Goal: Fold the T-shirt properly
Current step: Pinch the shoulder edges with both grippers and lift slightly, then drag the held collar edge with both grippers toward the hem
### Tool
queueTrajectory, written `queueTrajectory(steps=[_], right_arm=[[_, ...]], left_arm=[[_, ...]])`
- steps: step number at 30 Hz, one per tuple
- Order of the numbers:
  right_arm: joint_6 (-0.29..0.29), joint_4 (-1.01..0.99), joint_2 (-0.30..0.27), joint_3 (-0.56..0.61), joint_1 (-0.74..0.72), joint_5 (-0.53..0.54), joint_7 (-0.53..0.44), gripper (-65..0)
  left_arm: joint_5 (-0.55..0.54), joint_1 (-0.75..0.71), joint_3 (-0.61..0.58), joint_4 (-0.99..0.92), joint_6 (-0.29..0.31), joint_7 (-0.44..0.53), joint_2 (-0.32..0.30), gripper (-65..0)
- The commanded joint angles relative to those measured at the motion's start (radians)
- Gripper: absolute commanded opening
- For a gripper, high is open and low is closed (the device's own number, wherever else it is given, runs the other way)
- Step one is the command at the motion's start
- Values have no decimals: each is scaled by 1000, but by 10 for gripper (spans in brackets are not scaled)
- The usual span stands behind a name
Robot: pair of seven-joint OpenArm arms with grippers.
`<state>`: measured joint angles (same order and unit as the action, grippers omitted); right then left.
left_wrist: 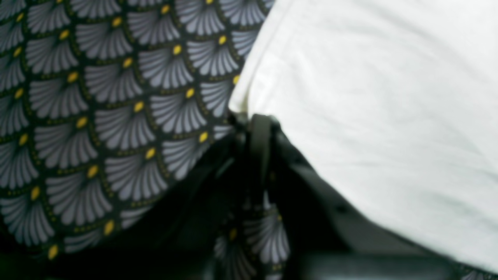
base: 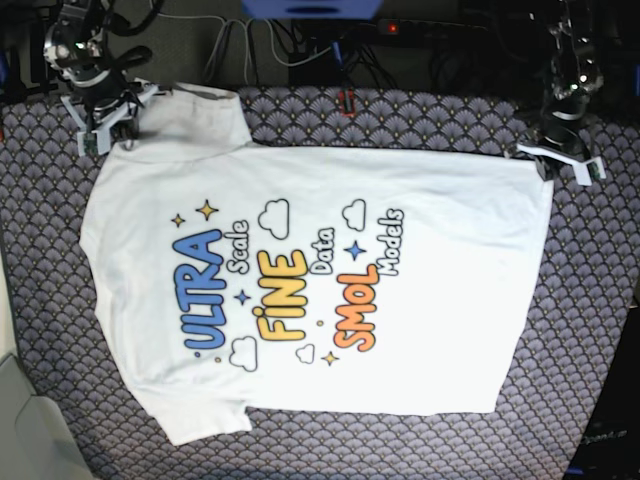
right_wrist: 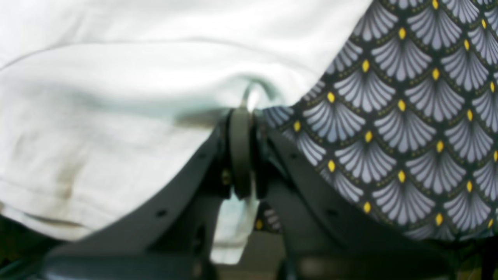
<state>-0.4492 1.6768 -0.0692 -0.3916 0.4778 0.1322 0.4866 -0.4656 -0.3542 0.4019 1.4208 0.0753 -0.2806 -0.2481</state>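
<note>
**Now: both corners pinched, ready to lift**

T-shirt (base: 310, 290) lies flat, print up, on the patterned cloth (base: 590, 330). My left gripper (left_wrist: 249, 116) is clamped on a hem corner, right gripper (right_wrist: 243, 105) clamped on cloth by the sleeve. I'd lift both evenly and keep the edge taut.

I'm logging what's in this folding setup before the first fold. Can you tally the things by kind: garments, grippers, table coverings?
Garments: 1, the T-shirt, spread flat with its print facing up
Grippers: 2, the right gripper and the left gripper, each shut on a far corner of the shirt
Table coverings: 1, the fan-patterned cloth
Total: 4
</note>
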Motion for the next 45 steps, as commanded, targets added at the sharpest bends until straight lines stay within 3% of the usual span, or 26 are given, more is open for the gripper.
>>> queueTrajectory(steps=[1, 8, 24, 33, 45], right_arm=[[-9, -8, -8, 1, 9, -26, 63, -650], [-10, 3, -37, 0, 12, -19, 53, -650], [-10, 174, -37, -4, 12, -22, 53, -650], [-10, 177, -51, -4, -41, -26, 56, -650], [-10, 148, -126, -2, -178, -27, 63, -650]], left_arm=[[-3, -1, 7, 12, 2, 16, -9, -636], [-3, -22, 10, 50, 2, 16, -12, -647], [-5, -45, 10, 162, -7, 16, -10, -647], [-3, 10, 10, 150, -7, 14, -15, -647], [-3, 109, 5, 62, -4, 14, -15, -647]])
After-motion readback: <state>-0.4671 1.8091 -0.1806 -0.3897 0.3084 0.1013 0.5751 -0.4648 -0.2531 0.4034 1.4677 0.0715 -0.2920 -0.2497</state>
